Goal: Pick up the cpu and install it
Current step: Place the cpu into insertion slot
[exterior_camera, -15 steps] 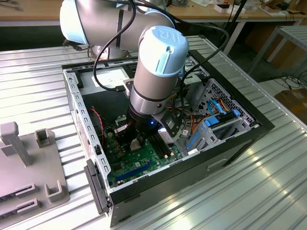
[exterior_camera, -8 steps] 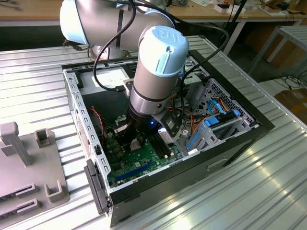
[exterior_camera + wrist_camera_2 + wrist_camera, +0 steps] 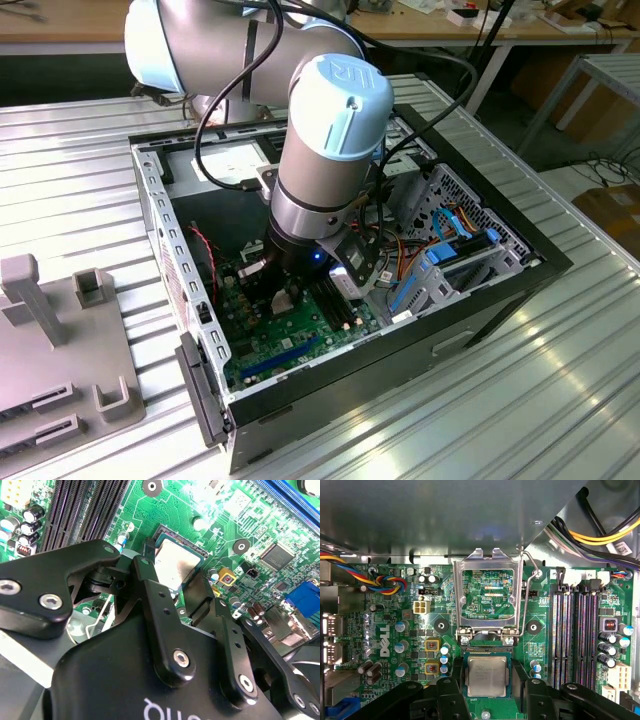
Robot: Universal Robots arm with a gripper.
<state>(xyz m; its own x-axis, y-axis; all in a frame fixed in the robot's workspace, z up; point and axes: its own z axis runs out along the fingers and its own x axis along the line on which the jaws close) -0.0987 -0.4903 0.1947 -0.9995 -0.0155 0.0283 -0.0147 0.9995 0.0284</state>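
Observation:
The cpu (image 3: 487,676), a small square chip with a silver-grey face, lies flat in the dark socket on the green motherboard (image 3: 385,630). In both wrist views my gripper (image 3: 487,680) straddles it, one black finger (image 3: 454,687) on each side. A thin strip of socket shows between each finger and the chip's edge, so the jaws stand open around it. The cpu (image 3: 175,562) looks level between the fingertips of the gripper (image 3: 175,572). In the exterior view the gripper (image 3: 288,300) reaches down into the open computer case (image 3: 520,270).
The hollow silver socket frame (image 3: 487,562) stands flipped open just beyond the socket, its wire lever (image 3: 529,575) raised beside it. Memory slots (image 3: 580,630) run along one side. Bundled cables (image 3: 387,585) and blue drive cables (image 3: 440,260) crowd the case. A grey fixture (image 3: 60,350) sits at the exterior view's left.

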